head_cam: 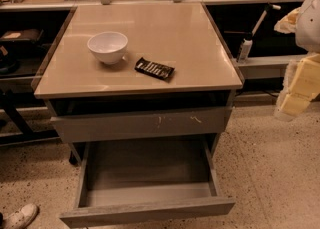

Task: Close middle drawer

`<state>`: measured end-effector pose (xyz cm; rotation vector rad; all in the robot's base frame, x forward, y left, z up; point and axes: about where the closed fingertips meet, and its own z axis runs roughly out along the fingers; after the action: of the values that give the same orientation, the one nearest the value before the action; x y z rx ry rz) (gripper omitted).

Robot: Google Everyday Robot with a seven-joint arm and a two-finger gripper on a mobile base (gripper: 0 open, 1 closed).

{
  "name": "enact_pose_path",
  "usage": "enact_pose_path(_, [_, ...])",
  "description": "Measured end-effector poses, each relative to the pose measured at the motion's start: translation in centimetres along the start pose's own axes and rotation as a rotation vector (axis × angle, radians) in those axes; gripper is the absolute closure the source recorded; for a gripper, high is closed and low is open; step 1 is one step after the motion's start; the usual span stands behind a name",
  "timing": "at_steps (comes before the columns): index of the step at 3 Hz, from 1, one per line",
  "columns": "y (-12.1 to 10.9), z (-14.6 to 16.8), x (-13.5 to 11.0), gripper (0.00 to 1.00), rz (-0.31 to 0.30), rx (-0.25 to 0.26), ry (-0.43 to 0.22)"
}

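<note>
The middle drawer (147,212) is pulled far out of the grey cabinet toward me. Its plain front panel sits low in the view, and its long shallow box is empty inside. Above it, the top drawer front (142,124) with small pale scratch marks stands slightly out from the cabinet. My gripper (296,93), pale yellow and white, hangs at the right edge of the view. It is beside the cabinet's right side, above the floor, apart from both drawers and holding nothing that I can see.
A white bowl (107,46) and a dark snack packet (154,68) lie on the beige cabinet top (190,33). A white shoe (20,216) is on the speckled floor at the bottom left. Dark shelves flank the cabinet, and a white bottle (244,49) stands at the right.
</note>
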<state>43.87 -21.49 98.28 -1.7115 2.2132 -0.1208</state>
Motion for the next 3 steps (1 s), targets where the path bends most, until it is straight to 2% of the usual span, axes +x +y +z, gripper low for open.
enact_pose_path(1, [0.00,0.00,0.00,0.00,0.000,0.000,0.000])
enact_pose_path(2, [0.00,0.00,0.00,0.05,0.000,0.000,0.000])
enact_pose_path(3, [0.00,0.00,0.00,0.24,0.000,0.000,0.000])
